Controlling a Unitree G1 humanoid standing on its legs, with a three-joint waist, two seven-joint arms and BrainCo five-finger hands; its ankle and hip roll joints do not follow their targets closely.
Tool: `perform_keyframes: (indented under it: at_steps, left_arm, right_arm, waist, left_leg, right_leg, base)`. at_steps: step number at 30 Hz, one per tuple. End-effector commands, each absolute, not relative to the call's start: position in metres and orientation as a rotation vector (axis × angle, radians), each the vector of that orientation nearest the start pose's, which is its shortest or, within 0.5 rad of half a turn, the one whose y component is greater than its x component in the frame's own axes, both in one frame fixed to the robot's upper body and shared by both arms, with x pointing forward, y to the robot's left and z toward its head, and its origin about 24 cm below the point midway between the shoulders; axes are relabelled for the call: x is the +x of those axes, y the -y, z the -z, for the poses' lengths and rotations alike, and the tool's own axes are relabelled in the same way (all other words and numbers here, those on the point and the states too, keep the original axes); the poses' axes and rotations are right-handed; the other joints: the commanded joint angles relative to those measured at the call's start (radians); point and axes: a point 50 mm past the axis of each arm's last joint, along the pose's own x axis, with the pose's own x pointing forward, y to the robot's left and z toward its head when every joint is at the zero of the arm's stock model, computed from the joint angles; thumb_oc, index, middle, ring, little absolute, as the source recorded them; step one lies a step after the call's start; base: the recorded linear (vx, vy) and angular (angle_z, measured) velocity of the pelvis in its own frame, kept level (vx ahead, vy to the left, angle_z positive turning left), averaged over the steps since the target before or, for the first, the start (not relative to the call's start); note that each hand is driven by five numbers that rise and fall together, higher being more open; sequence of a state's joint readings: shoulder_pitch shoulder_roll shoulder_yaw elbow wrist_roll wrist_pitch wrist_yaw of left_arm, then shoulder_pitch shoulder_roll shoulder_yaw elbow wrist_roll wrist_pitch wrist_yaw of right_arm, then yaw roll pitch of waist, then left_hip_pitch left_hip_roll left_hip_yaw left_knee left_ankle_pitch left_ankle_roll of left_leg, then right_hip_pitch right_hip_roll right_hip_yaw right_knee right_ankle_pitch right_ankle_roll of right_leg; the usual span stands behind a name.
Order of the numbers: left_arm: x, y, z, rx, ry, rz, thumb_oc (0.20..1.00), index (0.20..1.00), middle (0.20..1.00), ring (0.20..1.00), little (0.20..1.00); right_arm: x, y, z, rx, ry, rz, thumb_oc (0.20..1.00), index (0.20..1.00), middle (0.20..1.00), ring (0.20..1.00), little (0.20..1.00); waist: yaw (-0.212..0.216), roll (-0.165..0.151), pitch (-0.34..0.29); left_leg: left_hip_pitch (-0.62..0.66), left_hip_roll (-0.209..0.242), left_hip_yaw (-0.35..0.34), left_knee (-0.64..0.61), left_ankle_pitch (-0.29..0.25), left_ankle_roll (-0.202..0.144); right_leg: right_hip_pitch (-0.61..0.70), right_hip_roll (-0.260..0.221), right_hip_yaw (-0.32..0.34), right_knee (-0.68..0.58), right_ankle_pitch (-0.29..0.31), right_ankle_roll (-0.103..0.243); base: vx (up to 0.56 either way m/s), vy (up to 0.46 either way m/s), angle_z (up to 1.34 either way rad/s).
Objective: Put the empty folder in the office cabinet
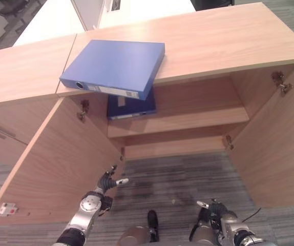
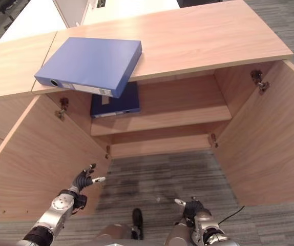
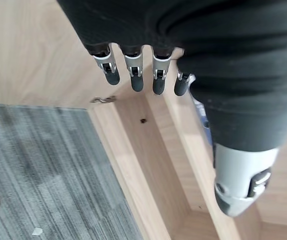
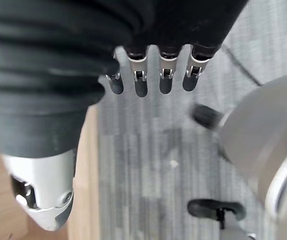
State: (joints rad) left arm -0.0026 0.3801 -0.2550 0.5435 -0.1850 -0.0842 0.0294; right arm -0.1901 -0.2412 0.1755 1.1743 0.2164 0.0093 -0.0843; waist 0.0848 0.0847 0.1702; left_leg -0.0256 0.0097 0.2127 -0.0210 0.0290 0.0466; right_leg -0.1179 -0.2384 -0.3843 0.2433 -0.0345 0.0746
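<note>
Blue folder sits on cabinet top at 11 o'clock, spine overhanging the open front, both hands low and empty, left hand and right hand fingers relaxed apart; a clumsy reach could tip it off.
</note>
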Motion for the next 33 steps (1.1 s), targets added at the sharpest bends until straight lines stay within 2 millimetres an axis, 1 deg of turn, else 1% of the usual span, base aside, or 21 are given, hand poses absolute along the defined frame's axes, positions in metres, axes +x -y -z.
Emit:
perform_keyframes:
  at_steps: [1,2,3,5,6,7,8,9,12,15,16,17,20,21,22,24,26,28,29,31,33]
  left_arm:
    - [0.212,-0.217,0.064,0.292,-0.487,0.083,1.000,1.000,1.000,1.000,1.000]
    - [0.211,-0.216,0.065,0.277,-0.491,0.080,1.000,1.000,1.000,1.000,1.000]
    - [0.209,-0.214,0.065,0.253,-0.487,0.079,1.000,1.000,1.000,1.000,1.000]
    - [0.208,-0.212,0.064,0.247,-0.478,0.087,1.000,1.000,1.000,1.000,1.000]
    - [0.212,-0.212,0.053,0.262,-0.425,0.093,1.000,1.000,1.000,1.000,1.000]
    - [0.215,-0.216,0.035,0.287,-0.337,0.079,1.000,1.000,1.000,1.000,1.000]
    - [0.216,-0.220,0.026,0.311,-0.301,0.068,1.000,1.000,1.000,1.000,1.000]
    - [0.214,-0.227,0.008,0.358,-0.216,0.037,1.000,1.000,1.000,1.000,1.000]
    - [0.202,-0.241,-0.001,0.407,-0.169,-0.055,1.000,1.000,1.000,1.000,1.000]
    - [0.189,-0.250,-0.008,0.366,-0.141,-0.141,1.000,1.000,1.000,1.000,1.000]
    - [0.187,-0.255,-0.018,0.357,-0.093,-0.187,1.000,1.000,1.000,1.000,1.000]
    - [0.186,-0.261,-0.035,0.377,-0.005,-0.250,1.000,1.000,1.000,1.000,1.000]
    - [0.185,-0.268,-0.063,0.376,0.167,-0.406,1.000,1.000,1.000,1.000,1.000]
    - [0.185,-0.268,-0.063,0.376,0.167,-0.407,1.000,1.000,1.000,1.000,1.000]
    - [0.185,-0.269,-0.070,0.384,0.210,-0.440,1.000,1.000,1.000,1.000,1.000]
    - [0.192,-0.264,-0.093,0.468,0.354,-0.478,1.000,1.000,1.000,1.000,1.000]
    - [0.195,-0.260,-0.099,0.494,0.389,-0.467,1.000,1.000,1.000,1.000,1.000]
    - [0.204,-0.253,-0.112,0.593,0.465,-0.426,1.000,1.000,1.000,1.000,1.000]
    - [0.205,-0.252,-0.112,0.594,0.468,-0.426,1.000,1.000,1.000,1.000,1.000]
    - [0.218,-0.235,-0.132,0.754,0.597,-0.311,1.000,1.000,1.000,1.000,1.000]
    - [0.226,-0.221,-0.145,0.842,0.694,-0.236,1.000,1.000,1.000,1.000,1.000]
  right_arm:
    - [0.179,0.221,0.133,-0.180,-0.976,0.146,1.000,1.000,1.000,1.000,1.000]
    - [0.179,0.220,0.134,-0.187,-0.979,0.135,1.000,1.000,1.000,1.000,1.000]
    - [0.178,0.218,0.134,-0.196,-0.981,0.122,1.000,1.000,1.000,1.000,1.000]
    - [0.177,0.217,0.135,-0.197,-0.980,0.118,1.000,1.000,1.000,1.000,1.000]
    - [0.177,0.215,0.135,-0.192,-0.975,0.117,1.000,1.000,1.000,1.000,1.000]
    - [0.177,0.213,0.135,-0.183,-0.973,0.124,1.000,1.000,1.000,1.000,1.000]
    - [0.176,0.213,0.136,-0.162,-0.975,0.142,1.000,1.000,1.000,1.000,1.000]
    - [0.176,0.211,0.136,-0.083,-0.976,0.194,1.000,1.000,1.000,1.000,1.000]
    - [0.169,0.204,0.141,-0.021,-0.995,0.219,1.000,1.000,1.000,1.000,1.000]
    - [0.161,0.201,0.144,-0.004,-1.004,0.224,1.000,1.000,1.000,1.000,1.000]
    - [0.157,0.200,0.146,0.009,-1.017,0.236,1.000,1.000,1.000,1.000,1.000]
    - [0.152,0.199,0.148,0.028,-1.024,0.255,1.000,1.000,1.000,1.000,1.000]
    - [0.143,0.195,0.153,0.064,-1.042,0.291,1.000,1.000,1.000,1.000,1.000]
    - [0.143,0.195,0.153,0.064,-1.042,0.291,1.000,1.000,1.000,1.000,1.000]
    - [0.139,0.195,0.154,0.078,-1.050,0.304,1.000,1.000,1.000,1.000,1.000]
    - [0.131,0.192,0.158,0.086,-1.077,0.334,1.000,1.000,1.000,1.000,1.000]
    - [0.132,0.191,0.158,0.081,-1.078,0.336,1.000,1.000,1.000,1.000,1.000]
    - [0.133,0.191,0.158,0.072,-1.079,0.341,1.000,1.000,1.000,1.000,1.000]
    - [0.134,0.191,0.157,0.074,-1.077,0.343,1.000,1.000,1.000,1.000,1.000]
    - [0.137,0.192,0.157,0.043,-1.077,0.336,1.000,1.000,1.000,1.000,1.000]
    - [0.139,0.193,0.156,0.030,-1.077,0.336,1.000,1.000,1.000,1.000,1.000]
  waist:
    - [-0.004,-0.039,-0.015]
    - [-0.002,-0.042,-0.018]
    - [0.001,-0.044,-0.028]
    - [0.000,-0.047,-0.033]
    - [-0.003,-0.053,-0.038]
    - [-0.002,-0.061,-0.040]
    - [0.000,-0.064,-0.039]
    - [0.007,-0.072,-0.039]
    - [0.027,-0.090,-0.039]
    - [0.039,-0.107,-0.036]
    - [0.045,-0.112,-0.035]
    - [0.053,-0.118,-0.035]
    - [0.062,-0.131,-0.034]
    - [0.062,-0.131,-0.034]
    - [0.064,-0.136,-0.035]
    - [0.070,-0.146,-0.041]
    - [0.070,-0.149,-0.044]
    - [0.069,-0.150,-0.049]
    - [0.070,-0.151,-0.048]
    - [0.060,-0.149,-0.061]
    - [0.051,-0.146,-0.069]
  left_leg:
    - [-0.056,0.004,-0.095,0.051,-0.072,-0.040]
    - [-0.041,0.002,-0.086,0.039,-0.073,-0.039]
    - [-0.024,0.000,-0.075,0.015,-0.070,-0.040]
    - [-0.012,-0.001,-0.077,-0.001,-0.065,-0.042]
    - [0.009,0.001,-0.078,-0.024,-0.061,-0.045]
    - [0.024,0.004,-0.081,-0.039,-0.059,-0.048]
    - [0.030,0.006,-0.084,-0.046,-0.058,-0.049]
    - [0.036,0.010,-0.087,-0.052,-0.060,-0.051]
    - [0.047,0.020,-0.092,-0.060,-0.065,-0.057]
    - [0.054,0.025,-0.094,-0.066,-0.065,-0.062]
    - [0.054,0.029,-0.098,-0.066,-0.066,-0.065]
    - [0.053,0.030,-0.102,-0.066,-0.068,-0.068]
    - [0.053,0.036,-0.111,-0.066,-0.066,-0.075]
    - [0.053,0.036,-0.111,-0.066,-0.066,-0.075]
    - [0.051,0.036,-0.113,-0.066,-0.061,-0.075]
    - [0.060,0.040,-0.115,-0.066,-0.069,-0.082]
    - [0.058,0.039,-0.115,-0.066,-0.065,-0.082]
    - [0.068,0.043,-0.112,-0.066,-0.072,-0.085]
    - [0.064,0.041,-0.112,-0.066,-0.066,-0.084]
    - [0.079,0.044,-0.105,-0.066,-0.078,-0.086]
    - [0.083,0.041,-0.101,-0.066,-0.078,-0.083]
  right_leg:
    - [0.138,0.009,0.039,-0.167,-0.007,0.031]
    - [0.147,0.016,0.051,-0.192,0.004,0.035]
    - [0.170,0.019,0.035,-0.238,0.019,0.044]
    - [0.181,0.024,0.031,-0.253,0.023,0.046]
    - [0.195,0.031,0.032,-0.271,0.027,0.049]
    - [0.207,0.036,0.029,-0.283,0.029,0.052]
    - [0.211,0.037,0.029,-0.285,0.029,0.054]
    - [0.217,0.040,0.026,-0.292,0.031,0.057]
    - [0.233,0.046,0.021,-0.307,0.030,0.059]
    - [0.247,0.054,0.015,-0.326,0.032,0.060]
    - [0.249,0.057,0.014,-0.329,0.031,0.061]
    - [0.252,0.060,0.011,-0.331,0.029,0.061]
    - [0.256,0.063,0.005,-0.331,0.022,0.061]
    - [0.257,0.063,0.005,-0.331,0.021,0.061]
    - [0.256,0.063,0.005,-0.331,0.023,0.060]
    - [0.269,0.066,0.000,-0.331,0.015,0.063]
    - [0.268,0.065,0.000,-0.331,0.019,0.063]
    - [0.275,0.066,0.000,-0.331,0.016,0.065]
    - [0.271,0.065,0.000,-0.331,0.020,0.065]
    - [0.279,0.066,0.004,-0.331,0.018,0.067]
    - [0.278,0.065,0.010,-0.331,0.024,0.068]
  base:
    - [-0.02,0.017,-0.30]
    - [0.08,0.008,-0.11]
    - [0.08,0.008,-0.03]
    - [0.09,-0.021,-0.19]
    - [0.14,-0.072,-0.14]
    - [0.12,-0.077,-0.05]
    - [0.08,-0.097,-0.01]
    - [0.05,-0.080,0.03]
    - [0.06,-0.095,0.08]
    - [0.04,-0.087,0.05]
    - [0.03,-0.090,0.04]
    - [0.01,-0.081,0.04]
    - [0.02,-0.057,0.11]
    - [0.00,-0.039,0.08]
    - [0.01,-0.031,0.07]
    - [0.04,-0.042,0.05]
    - [0.00,0.000,0.00]
    - [0.01,-0.003,0.02]
    - [0.00,0.000,0.00]
    - [0.02,0.013,0.00]
    - [0.01,0.033,0.00]
